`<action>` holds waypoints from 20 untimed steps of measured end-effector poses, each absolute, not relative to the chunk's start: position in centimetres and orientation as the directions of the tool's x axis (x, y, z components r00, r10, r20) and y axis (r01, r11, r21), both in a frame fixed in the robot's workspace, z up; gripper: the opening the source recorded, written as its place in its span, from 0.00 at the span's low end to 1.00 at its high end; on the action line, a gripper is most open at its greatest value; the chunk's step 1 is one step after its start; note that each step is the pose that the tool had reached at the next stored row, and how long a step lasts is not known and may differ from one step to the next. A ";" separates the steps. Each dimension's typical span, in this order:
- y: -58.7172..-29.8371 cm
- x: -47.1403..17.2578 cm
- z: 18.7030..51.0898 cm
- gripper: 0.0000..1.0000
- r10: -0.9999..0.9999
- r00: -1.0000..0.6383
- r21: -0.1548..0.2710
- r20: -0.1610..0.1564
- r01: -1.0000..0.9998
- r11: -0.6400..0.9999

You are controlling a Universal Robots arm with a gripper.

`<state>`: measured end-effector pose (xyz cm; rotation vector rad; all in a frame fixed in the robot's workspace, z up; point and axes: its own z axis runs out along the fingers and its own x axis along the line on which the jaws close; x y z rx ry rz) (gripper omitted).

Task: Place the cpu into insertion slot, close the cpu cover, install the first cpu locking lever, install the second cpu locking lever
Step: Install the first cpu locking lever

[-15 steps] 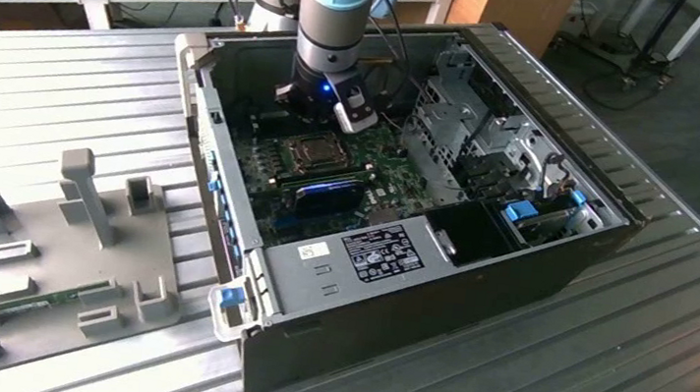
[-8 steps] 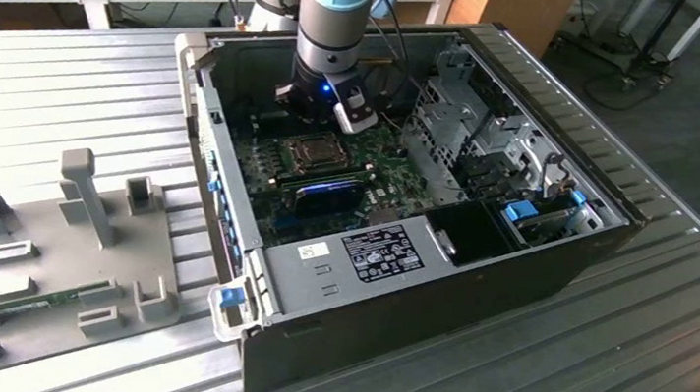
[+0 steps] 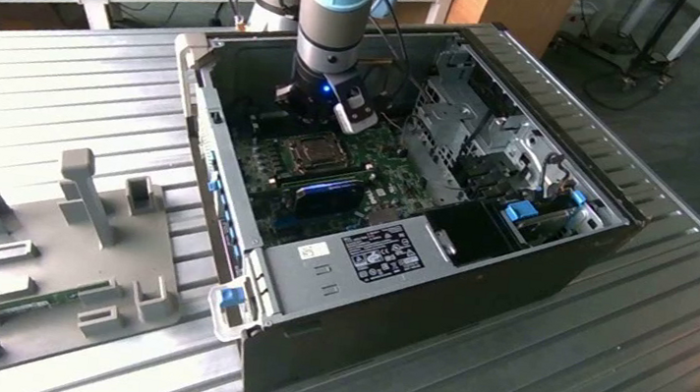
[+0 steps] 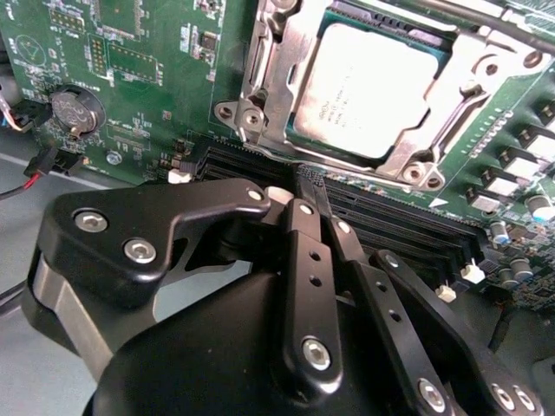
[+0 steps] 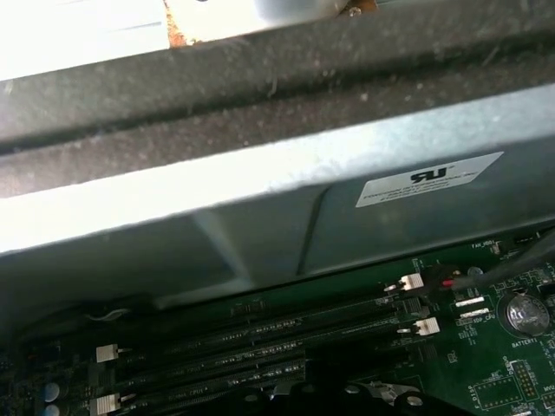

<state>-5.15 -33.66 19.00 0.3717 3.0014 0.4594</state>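
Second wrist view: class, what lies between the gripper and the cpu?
In the second wrist view, long black memory slots and then the near edge of the cpu cover lie between the gripper and the cpu.

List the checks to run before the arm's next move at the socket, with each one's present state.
1. cpu seated in the insertion slot: ok, it lies flat inside.
2. cpu cover down over the chip: ok, its frame rests on the cpu's edges.
3. locking levers latched: cannot tell; one runs along the cover's edge.
4. gripper empty: ok, shut on nothing.
5. gripper clear of the cpu cover: ok, it hangs over the memory slots beside the insertion slot.
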 end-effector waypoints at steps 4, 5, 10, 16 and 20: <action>-33.7 -5.1 19.0 0.11 0.250 -0.967 0.304 -0.044 0.226 0.926; -33.7 -5.1 18.9 0.11 0.250 -0.967 0.304 -0.044 0.226 0.926; -33.7 -5.0 18.9 0.11 0.250 -0.967 0.304 -0.044 0.226 0.925; -33.7 -4.8 18.9 0.11 0.251 -0.967 0.304 -0.045 0.226 0.925; -33.7 -4.8 18.9 0.11 0.250 -0.967 0.304 -0.045 0.226 0.925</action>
